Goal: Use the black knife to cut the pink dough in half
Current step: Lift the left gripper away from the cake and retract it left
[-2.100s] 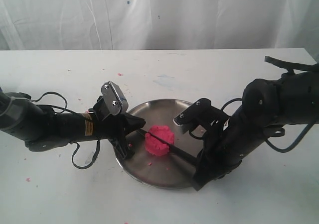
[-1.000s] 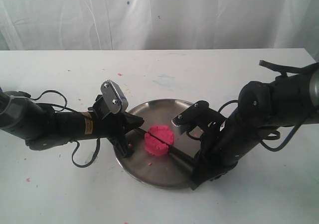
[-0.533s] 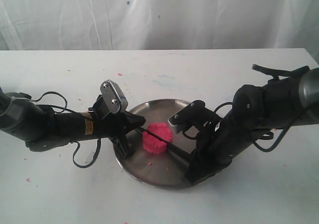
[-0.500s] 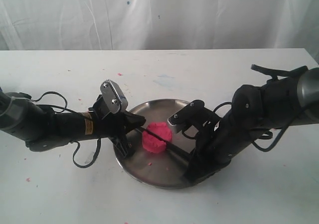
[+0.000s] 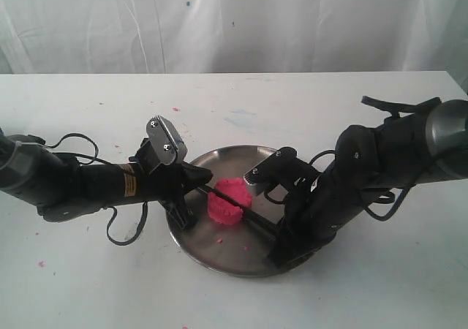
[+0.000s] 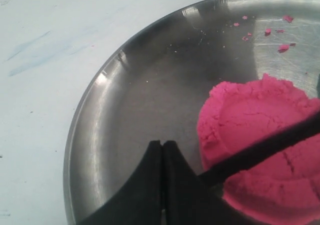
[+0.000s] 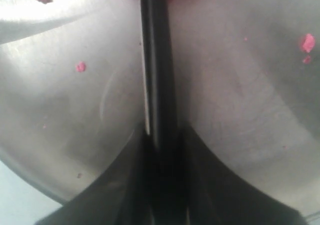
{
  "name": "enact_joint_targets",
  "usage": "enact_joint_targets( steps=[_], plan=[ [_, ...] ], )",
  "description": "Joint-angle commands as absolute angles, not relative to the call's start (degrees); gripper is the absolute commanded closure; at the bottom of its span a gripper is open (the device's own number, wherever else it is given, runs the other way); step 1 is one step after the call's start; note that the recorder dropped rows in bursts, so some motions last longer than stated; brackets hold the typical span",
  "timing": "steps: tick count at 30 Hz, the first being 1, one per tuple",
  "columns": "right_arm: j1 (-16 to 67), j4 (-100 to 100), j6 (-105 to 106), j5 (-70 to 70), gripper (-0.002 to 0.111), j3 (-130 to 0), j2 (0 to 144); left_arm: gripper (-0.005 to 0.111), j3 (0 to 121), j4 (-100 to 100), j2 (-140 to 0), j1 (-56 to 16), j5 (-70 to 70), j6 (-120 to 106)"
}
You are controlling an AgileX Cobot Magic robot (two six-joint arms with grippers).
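Observation:
The pink dough [image 5: 226, 202] is one ridged puck left of centre in the steel plate [image 5: 241, 254]. The black knife [image 5: 257, 221] lies across its top, pressed into a groove [image 6: 260, 150]. My right gripper [image 5: 282, 235] is shut on the knife's handle [image 7: 156, 60] over the plate's near right part, jaws clamped on both sides [image 7: 162, 140]. My left gripper [image 5: 204, 177] is shut with nothing between its fingers [image 6: 162, 144]. It sits low over the plate's left rim, and the knife's tip ends against the side of one finger. The dough [image 6: 260, 130] is right beside it.
Small pink crumbs lie on the plate [image 6: 282, 47] [image 7: 80, 66] and on the white table [image 5: 40, 263]. The plate's rim [image 6: 85, 115] curves under the left gripper. A white curtain closes off the back, and cables trail from both arms.
My right arm has shifted left and lower, carrying the knife further across the dough, and the dough has slid slightly left. The left arm has stayed put.

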State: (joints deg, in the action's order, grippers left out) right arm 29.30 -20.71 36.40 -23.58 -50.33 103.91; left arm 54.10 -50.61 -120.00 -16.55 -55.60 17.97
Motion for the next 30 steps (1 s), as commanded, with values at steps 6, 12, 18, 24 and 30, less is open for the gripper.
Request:
enact_joint_targets(
  steps=[6, 12, 18, 24, 30],
  plan=[
    [29.31, -21.0, 35.76, -21.97, 0.108, -50.24, 105.71, 0.107, 53.48, -52.68, -119.31, -16.4, -56.91, 17.5],
    [29.31, -21.0, 35.76, -21.74, 0.108, -50.24, 105.71, 0.107, 53.48, -52.21, -111.89, -14.6, -58.81, 14.12],
    [29.31, -21.0, 35.76, -21.74, 0.108, -50.24, 105.71, 0.107, 53.14, -52.21, -101.12, -10.93, -58.95, 14.7],
    [29.31, -21.0, 35.76, -21.6, 0.108, -50.24, 105.71, 0.107, 51.27, -51.49, -87.84, -9.8, -54.9, 14.85],
    [29.31, -21.0, 35.76, -21.81, 0.108, -50.24, 105.71, 0.107, 44.2, -54.48, -74.43, -9.8, -40.44, 22.42]
  ],
)
